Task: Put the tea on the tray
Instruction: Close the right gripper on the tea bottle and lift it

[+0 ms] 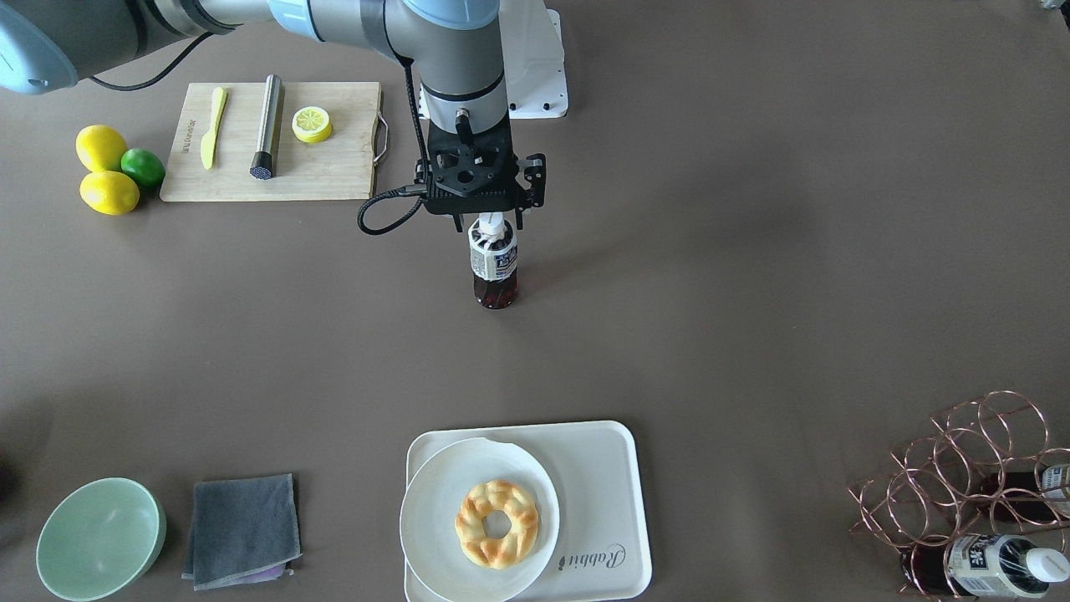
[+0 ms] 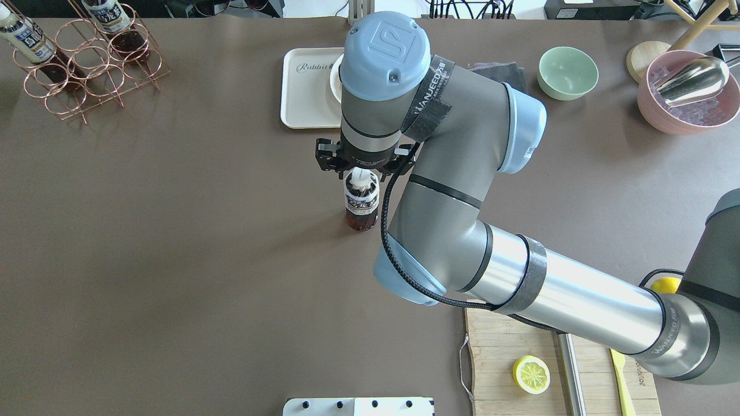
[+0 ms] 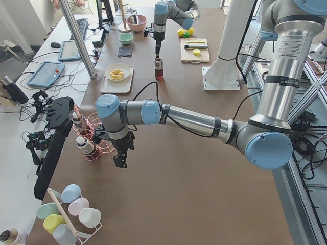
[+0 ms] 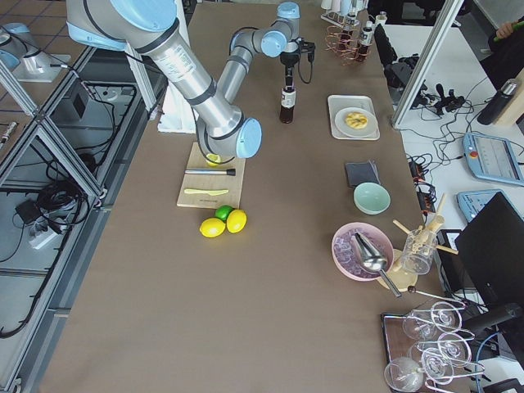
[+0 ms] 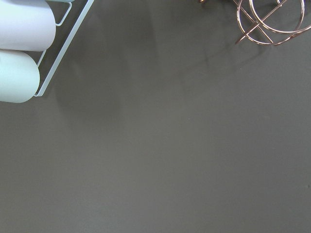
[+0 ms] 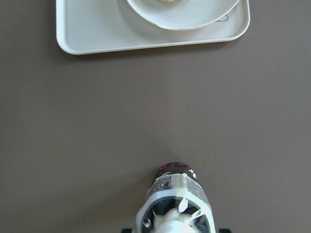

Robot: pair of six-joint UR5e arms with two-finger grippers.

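In the view from across the table, the small clear plastic bottle of dark red-brown tea with its white cap stands upright on the plain brown table. It is well apart from the cream-white rectangular plastic tray at the near edge. A round white plate sits on one end of the tray (it pokes a little over the rim), and a golden ring-shaped bun lies on the plate. The right gripper hangs straight over the tea, with a finger down on each side of the cap. From overhead, the tea stands on bare table between the robot and the tray, and the big grey and blue arm hides part of the tray. From the left end, the left gripper points down just beside a copper wire rack that holds bottles; I cannot tell if its fingers are spread or pressed together. From the right end, the tea looks small and far, near the tray but not on it. The left wrist view shows bare table, a corner of the rack and two pale cups. In the right wrist view the cap is at the bottom edge, and two dark fingertips peek in, spread wider than the bottle and not touching it. The tray is at the top.
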